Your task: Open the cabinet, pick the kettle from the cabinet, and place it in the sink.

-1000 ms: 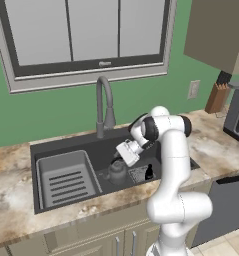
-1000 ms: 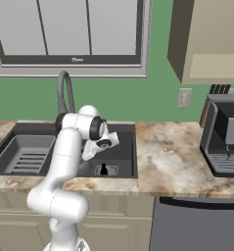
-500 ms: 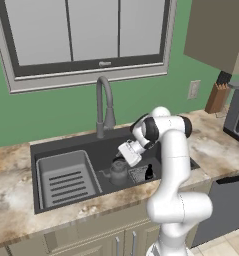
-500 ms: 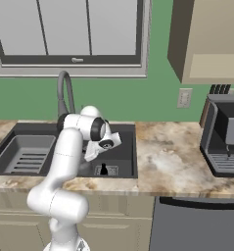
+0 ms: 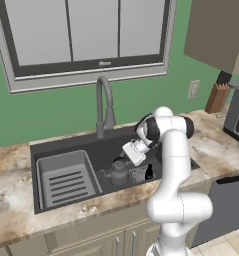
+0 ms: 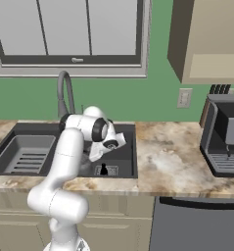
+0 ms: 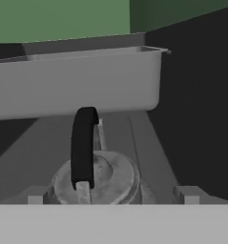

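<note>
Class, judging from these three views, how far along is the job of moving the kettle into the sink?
Done, by the look of it: the kettle sits on the floor of the sink, beside the ribbed tray. In hand: nothing; the tool hovers over the kettle's handle, jaws spread wide of it. Left: only drawing the arm clear. The cabinet door's state cannot be judged from here.

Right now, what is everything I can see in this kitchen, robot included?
kettle: one, dark grey, on the sink floor beside the tray
sink: one, charcoal, set in the counter
tray insert: one, grey, ribbed, at the sink's left end
faucet: one, grey, arched, behind the sink
window: one, grey-framed, above the faucet
wall cabinet: one, beige, upper right
coffee machine: one, dark, on the counter's right end
knife block: one, brown, by the wall
wall outlet: one, pale
counter: marbled tan
gripper: one, white, open, just above the kettle
</note>
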### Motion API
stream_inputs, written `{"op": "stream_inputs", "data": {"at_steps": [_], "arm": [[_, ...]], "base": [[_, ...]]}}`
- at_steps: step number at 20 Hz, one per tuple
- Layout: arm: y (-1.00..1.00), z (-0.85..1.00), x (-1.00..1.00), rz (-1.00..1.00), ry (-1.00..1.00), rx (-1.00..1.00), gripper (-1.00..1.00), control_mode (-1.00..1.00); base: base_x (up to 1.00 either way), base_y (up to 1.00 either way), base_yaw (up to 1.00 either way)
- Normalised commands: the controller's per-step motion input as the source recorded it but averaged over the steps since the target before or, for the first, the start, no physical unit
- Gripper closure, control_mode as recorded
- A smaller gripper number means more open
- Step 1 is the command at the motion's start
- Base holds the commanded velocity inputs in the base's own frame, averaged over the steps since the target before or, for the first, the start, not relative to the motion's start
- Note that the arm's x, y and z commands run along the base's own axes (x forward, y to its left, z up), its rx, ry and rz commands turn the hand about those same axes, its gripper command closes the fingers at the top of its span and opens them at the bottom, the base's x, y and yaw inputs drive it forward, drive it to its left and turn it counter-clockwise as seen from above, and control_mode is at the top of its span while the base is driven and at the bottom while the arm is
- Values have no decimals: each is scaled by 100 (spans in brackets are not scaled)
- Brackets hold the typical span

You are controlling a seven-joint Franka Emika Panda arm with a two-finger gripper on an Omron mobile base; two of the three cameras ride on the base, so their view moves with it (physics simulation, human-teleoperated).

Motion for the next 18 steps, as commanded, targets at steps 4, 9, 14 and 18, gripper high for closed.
{"op": "stream_inputs", "data": {"at_steps": [4, 9, 14, 18], "arm": [[-23, 9, 0, 0, 2, 0, -100, -100], [-13, 24, -1, -1, 0, 0, -100, -100], [-18, 27, -6, -1, 1, -1, -100, -100], [-12, 26, -18, -4, 0, -6, -100, -100]], "base": [[0, 0, 0], [0, 0, 0], [0, 0, 0], [0, 0, 0]]}}
